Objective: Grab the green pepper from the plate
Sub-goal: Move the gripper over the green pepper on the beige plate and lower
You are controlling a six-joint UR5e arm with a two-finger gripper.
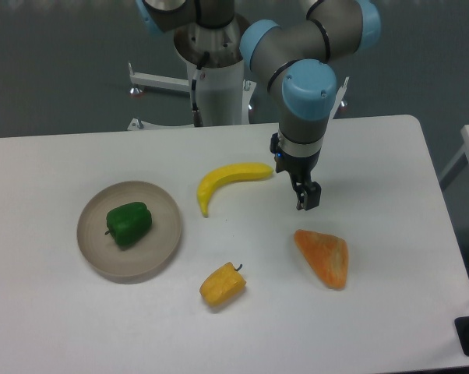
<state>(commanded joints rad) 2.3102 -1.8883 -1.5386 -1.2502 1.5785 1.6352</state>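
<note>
Nothing is done yet. Your gripper [308, 198] hangs empty, fingers wide open. The green pepper [128, 224] sits untouched on the plate [164, 251], well off toward the left of the picture; approach, descent and grasp remain.

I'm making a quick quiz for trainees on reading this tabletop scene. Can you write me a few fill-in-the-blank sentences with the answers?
1. The green pepper lies on the ____.
2. The long curved fruit between the plate and the gripper is a ____.
3. The small pepper lying off the plate is ____ in colour.
4. The gripper hangs above the ____ wedge-shaped piece.

Missing words: plate; banana; yellow; orange
</note>
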